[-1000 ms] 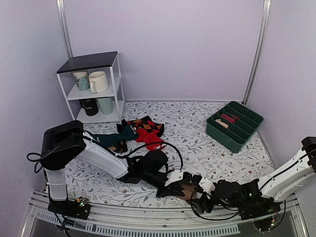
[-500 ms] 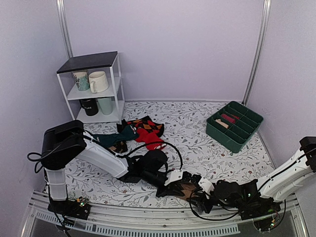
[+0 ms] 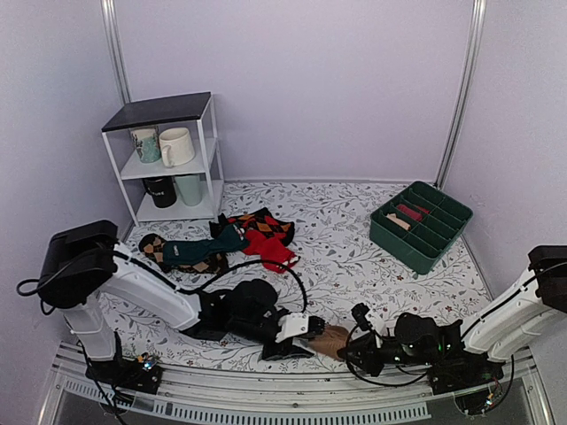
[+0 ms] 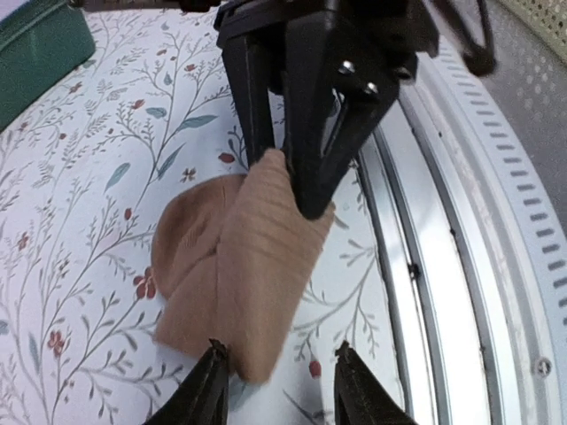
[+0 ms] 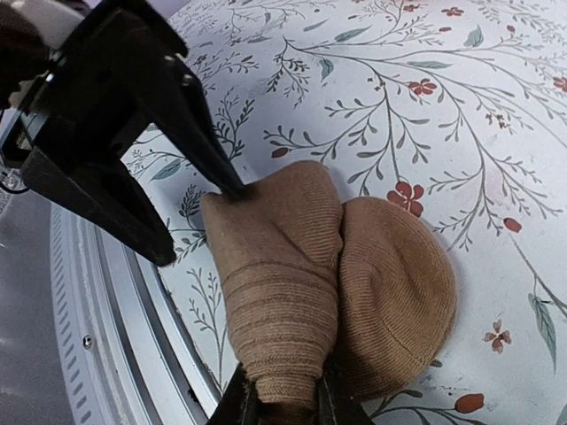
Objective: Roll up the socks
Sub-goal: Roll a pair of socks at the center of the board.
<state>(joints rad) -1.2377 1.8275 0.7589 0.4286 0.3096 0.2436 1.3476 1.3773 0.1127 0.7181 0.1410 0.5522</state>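
The tan socks [image 3: 330, 339] lie as a partly rolled bundle near the table's front edge. In the right wrist view the socks [image 5: 283, 266] show a ribbed roll beside a rounded folded part. My right gripper [image 5: 283, 400] is shut on the roll's narrow near end. From the top view, the right gripper [image 3: 356, 347] sits just right of the bundle. My left gripper [image 4: 279, 361] stands open, and the opposite end of the socks [image 4: 244, 274] reaches between its fingertips. Seen from above, the left gripper [image 3: 299, 336] is just left of the bundle.
A metal rail [image 4: 425, 266] runs along the table's front edge, close beside the bundle. A red sock [image 3: 270, 250] and dark teal and argyle socks [image 3: 190, 254] lie mid-left. A white shelf with mugs [image 3: 168, 159] stands back left, a green divided tray [image 3: 421, 226] back right.
My left gripper has opened, let go of the socks and drawn back to the left. My right gripper has shut on the roll's end. The bundle sits about as near the front edge as before.
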